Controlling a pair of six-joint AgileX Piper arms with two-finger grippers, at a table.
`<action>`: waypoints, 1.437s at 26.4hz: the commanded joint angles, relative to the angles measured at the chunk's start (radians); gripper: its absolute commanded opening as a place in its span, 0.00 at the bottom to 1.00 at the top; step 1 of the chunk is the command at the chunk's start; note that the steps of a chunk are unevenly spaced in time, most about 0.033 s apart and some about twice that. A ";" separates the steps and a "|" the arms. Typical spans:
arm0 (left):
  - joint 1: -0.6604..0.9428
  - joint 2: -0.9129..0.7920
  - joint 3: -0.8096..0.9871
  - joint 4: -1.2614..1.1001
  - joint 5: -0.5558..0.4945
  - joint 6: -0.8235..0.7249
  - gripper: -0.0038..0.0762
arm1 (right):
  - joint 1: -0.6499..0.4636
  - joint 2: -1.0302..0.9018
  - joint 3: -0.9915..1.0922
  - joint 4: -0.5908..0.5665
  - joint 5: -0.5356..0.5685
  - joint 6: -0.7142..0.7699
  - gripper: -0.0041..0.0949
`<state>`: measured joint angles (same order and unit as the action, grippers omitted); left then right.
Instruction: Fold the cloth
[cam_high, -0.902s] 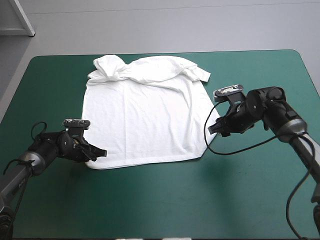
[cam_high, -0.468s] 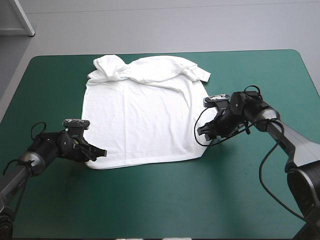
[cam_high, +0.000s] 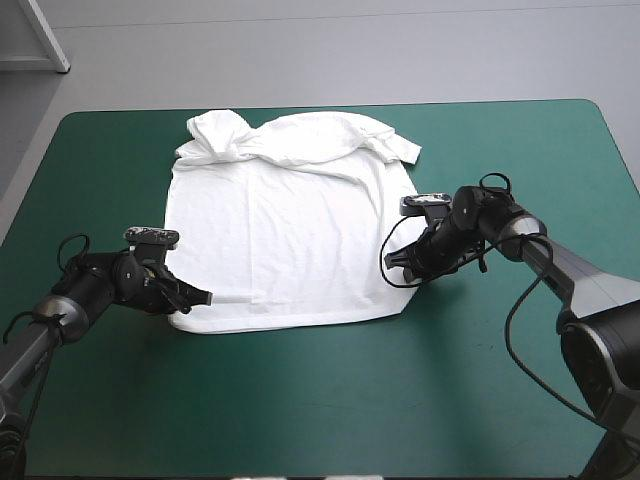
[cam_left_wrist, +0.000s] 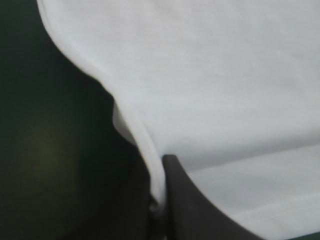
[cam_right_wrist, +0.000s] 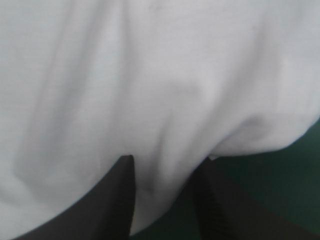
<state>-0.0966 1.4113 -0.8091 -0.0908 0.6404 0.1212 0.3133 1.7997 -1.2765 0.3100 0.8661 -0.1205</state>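
Observation:
The white T-shirt (cam_high: 280, 230) lies spread flat on the teal-green cover, its collar and sleeves bunched at the far end. My left gripper (cam_high: 200, 298) is at the near-left hem corner. In the left wrist view its black fingers (cam_left_wrist: 200, 210) pinch the hem's edge (cam_left_wrist: 150, 165), so it is shut on the T-shirt. My right gripper (cam_high: 395, 272) sits at the near-right hem corner. Its two fingers (cam_right_wrist: 117, 200) stand apart in the right wrist view, with a fold of white T-shirt (cam_right_wrist: 160, 100) between them.
Bare teal-green cover (cam_high: 330, 400) stretches from the hem to the table's near edge and along both sides of the T-shirt. The table's far edge (cam_high: 330, 106) runs just beyond the bunched collar.
My right gripper has moved left from beside the T-shirt onto its near-right corner. The left gripper has shifted a little, and the near-left hem has bunched up at it.

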 joint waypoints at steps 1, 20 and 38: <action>-0.003 -0.032 -0.031 0.000 -0.021 0.001 0.07 | 0.038 -0.030 -0.019 0.027 -0.066 -0.030 0.15; -0.003 -0.032 -0.497 0.003 0.111 0.041 0.07 | 0.085 -0.298 -0.281 -0.122 -0.140 -0.007 0.02; -0.003 -0.032 -1.694 -0.010 0.275 0.174 0.07 | 0.085 -0.362 -1.311 -0.148 -0.026 -0.127 0.02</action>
<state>-0.0966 1.3995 -2.4434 -0.0917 0.9890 0.2779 0.4012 1.4685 -2.5116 0.1475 0.9211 -0.2154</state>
